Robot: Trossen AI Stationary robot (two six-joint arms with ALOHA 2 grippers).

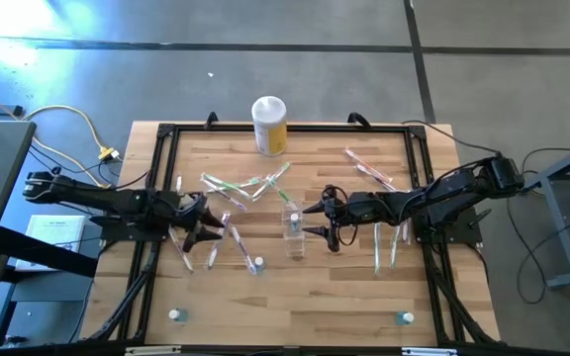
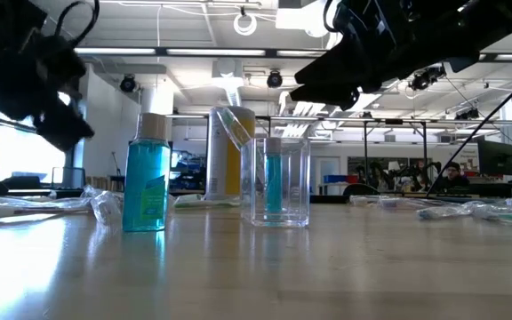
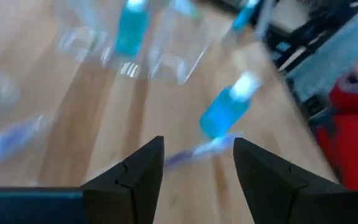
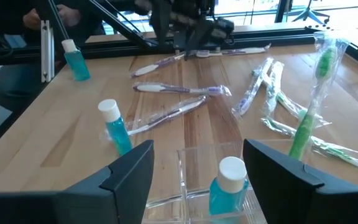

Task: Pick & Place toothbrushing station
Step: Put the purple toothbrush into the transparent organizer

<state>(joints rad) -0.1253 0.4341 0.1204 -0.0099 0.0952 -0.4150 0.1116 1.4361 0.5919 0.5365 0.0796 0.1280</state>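
Both arms reach in low over the wooden table (image 1: 265, 297) from opposite sides, wrists level, their grippers facing each other across the middle. The left gripper (image 1: 204, 229) hangs above the wrapped toothbrushes (image 1: 237, 188) on its side, its fingers (image 3: 143, 168) partly open with nothing between them. The right gripper (image 1: 327, 220) hovers just beside the clear plastic cup (image 1: 293, 225), which stands upright near the table's centre; its fingers (image 4: 134, 167) are also partly open and grip nothing, framing the cup (image 4: 211, 180) in the right wrist view. One green toothbrush (image 4: 309, 112) in its wrapper leans up out of the cup, and one small blue bottle (image 2: 274, 182) with a white cap stands inside it. Another blue bottle (image 2: 147, 178) stands on the table near the cup on the left arm's side, and two more (image 1: 176, 315) sit near the front corners, making four bottles visible. A yellow canister (image 1: 269, 126) with a white lid stands at the far edge. Loose toothbrushes lie in scattered groups on either side of the cup; overlap and wrappers make an exact count impossible, though about a dozen show
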